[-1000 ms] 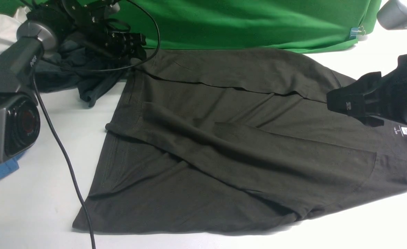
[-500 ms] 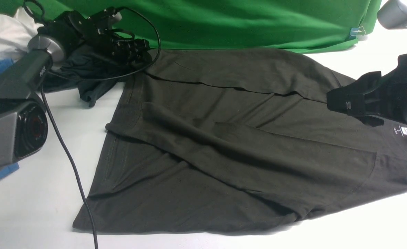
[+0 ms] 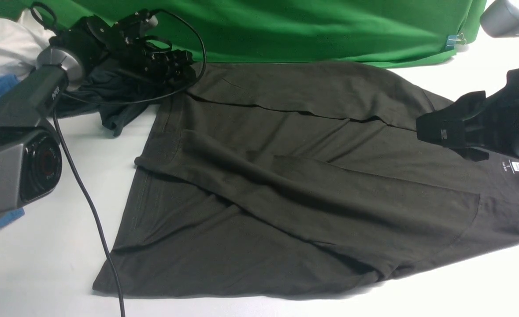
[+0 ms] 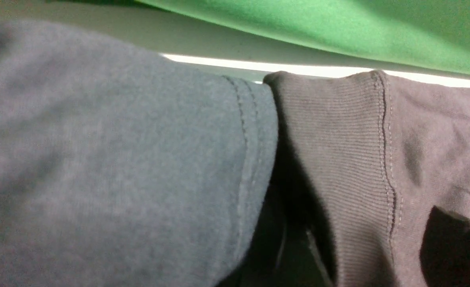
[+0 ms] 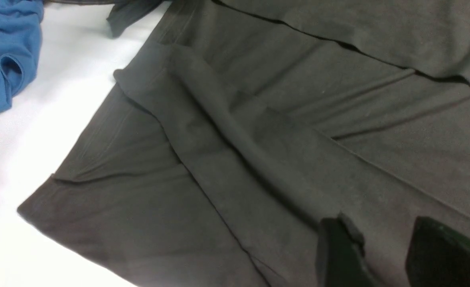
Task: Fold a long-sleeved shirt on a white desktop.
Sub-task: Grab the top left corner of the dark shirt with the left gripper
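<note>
- Front edge of the white desktop point(image 3: 462, 295): bare except for the black cable and the left arm at its left end, open passage
- Left lane beside the long-sleeved shirt point(image 3: 312, 198): bare, but the black cable point(image 3: 95, 220) runs down it from far to near; the left arm's grey housing point(image 3: 17, 163) overhangs it
- Far left corner crowded: charcoal garment point(image 3: 109, 103) heaped against the shirt's corner, left gripper point(image 3: 181, 61) low over that junction, blue shirt point(image 5: 7, 48) just beyond
- Far edge closed by the green backdrop point(image 3: 308, 31)
- Right gripper point(image 3: 422, 128) hangs over the shirt's right end, jaws apart; bare desktop behind it
</note>
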Controlling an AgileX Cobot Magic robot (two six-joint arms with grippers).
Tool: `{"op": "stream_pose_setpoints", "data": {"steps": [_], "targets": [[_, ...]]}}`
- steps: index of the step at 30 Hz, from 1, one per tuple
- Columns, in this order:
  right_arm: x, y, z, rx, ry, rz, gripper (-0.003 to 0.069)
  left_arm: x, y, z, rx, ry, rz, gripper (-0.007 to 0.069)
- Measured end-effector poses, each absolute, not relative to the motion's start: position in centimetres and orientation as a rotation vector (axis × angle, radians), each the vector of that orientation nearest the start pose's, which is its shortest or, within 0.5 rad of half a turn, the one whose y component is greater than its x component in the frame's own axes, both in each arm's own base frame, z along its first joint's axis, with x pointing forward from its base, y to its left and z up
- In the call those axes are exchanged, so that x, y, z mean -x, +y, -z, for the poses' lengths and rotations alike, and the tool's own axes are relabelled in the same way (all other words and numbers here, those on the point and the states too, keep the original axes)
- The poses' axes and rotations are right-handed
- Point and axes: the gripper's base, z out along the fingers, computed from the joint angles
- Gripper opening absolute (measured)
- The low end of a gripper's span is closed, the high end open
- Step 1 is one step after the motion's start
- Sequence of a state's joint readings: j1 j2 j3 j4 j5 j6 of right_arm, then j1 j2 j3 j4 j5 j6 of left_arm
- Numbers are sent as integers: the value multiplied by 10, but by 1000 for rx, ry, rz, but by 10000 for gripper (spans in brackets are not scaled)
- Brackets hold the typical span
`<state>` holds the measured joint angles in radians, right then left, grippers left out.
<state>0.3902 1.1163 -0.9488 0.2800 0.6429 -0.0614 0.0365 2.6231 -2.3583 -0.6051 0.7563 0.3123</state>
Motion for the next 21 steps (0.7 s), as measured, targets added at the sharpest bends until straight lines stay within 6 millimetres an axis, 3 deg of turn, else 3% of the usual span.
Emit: {"op": "stream_pose_setpoints", "data": {"steps": [3,8,11,21], "targets": [[-209,102,-336,346,2290,-477,241,-572,-14,-144,42,2389,537,323],[-210,103,-334,322,2302,-487,241,-572,-14,-144,40,2391,538,141],[-211,103,-334,321,2307,-487,241,-572,-14,-144,39,2390,536,84],[-211,103,-334,320,2307,-488,241,-570,-13,-166,3,2360,491,71]]}}
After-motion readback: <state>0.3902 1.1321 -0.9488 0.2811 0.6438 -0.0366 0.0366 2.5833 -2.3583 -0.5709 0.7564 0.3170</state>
